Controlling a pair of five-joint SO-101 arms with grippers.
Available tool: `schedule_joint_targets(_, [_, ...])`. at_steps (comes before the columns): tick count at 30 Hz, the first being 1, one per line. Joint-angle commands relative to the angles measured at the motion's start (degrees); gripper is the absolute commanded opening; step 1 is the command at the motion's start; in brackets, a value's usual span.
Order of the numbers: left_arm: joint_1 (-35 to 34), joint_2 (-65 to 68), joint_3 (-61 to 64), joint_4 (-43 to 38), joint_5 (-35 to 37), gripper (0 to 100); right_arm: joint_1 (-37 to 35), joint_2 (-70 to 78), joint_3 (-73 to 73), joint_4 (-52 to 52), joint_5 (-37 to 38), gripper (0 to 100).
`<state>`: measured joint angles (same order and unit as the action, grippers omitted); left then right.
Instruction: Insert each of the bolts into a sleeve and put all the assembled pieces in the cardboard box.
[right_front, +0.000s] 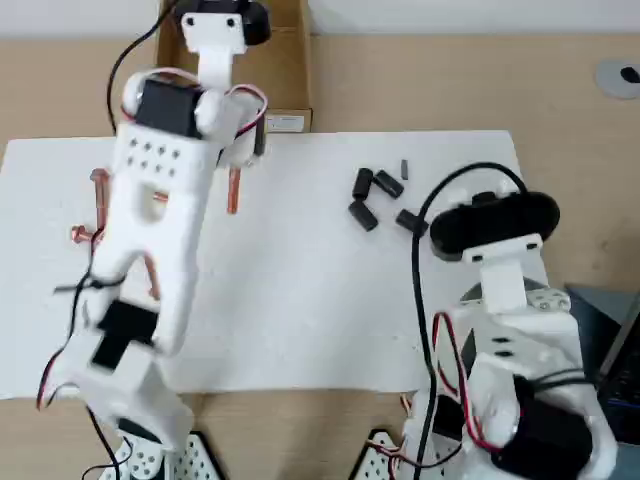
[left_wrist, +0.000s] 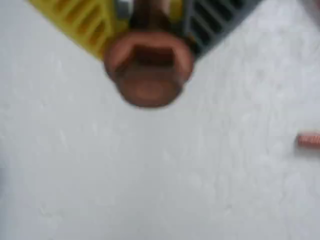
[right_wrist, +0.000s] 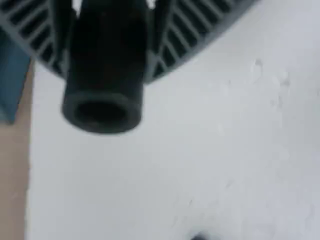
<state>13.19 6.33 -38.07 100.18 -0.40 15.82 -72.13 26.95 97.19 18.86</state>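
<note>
Above the table (right_front: 420, 80), my left tool (left_wrist: 150, 45) clamps a bolt (left_wrist: 148, 70), axis 12–6. At its 3 o'clock, well apart, my right tool (right_wrist: 107, 45) grips a sleeve (right_wrist: 104, 90).

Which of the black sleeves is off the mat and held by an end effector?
The sleeve in the right end effector, its open bore toward the wrist camera. The other sleeves lie loose in a cluster on the white mat.

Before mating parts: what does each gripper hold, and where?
Left gripper: copper-coloured metal bolt, by its shank. Right gripper: black tubular sleeve, by its rear body.
</note>
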Motion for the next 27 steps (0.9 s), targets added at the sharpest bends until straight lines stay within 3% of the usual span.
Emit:
schedule_joint_targets(1, [0.5, -14.3, 8.8, 0.2, 0.4, 0, 0.4, -1.7, 2.1, -4.6, -4.1, 1.0])
schedule_joint_targets(6, [0.0, -28.9, 23.9, -2.5, 0.4, 0, -1.4, -5.1, 10.2, -12.3, -9.2, 0.9])
schedule_joint_targets(13, [-0.1, -51.6, 52.2, -17.4, 0.9, 0, -12.3, -11.2, 21.8, -16.5, -17.1, 0.9])
schedule_joint_targets(17, [0.1, -64.7, 67.2, -25.1, 5.6, 0, -18.5, -15.3, 26.3, -18.7, -21.5, 0.9])
schedule_joint_targets(27, [0.4, -92.4, 86.0, -33.7, 11.3, 0, -32.4, -23.2, 31.2, -19.2, -25.6, 0.9])
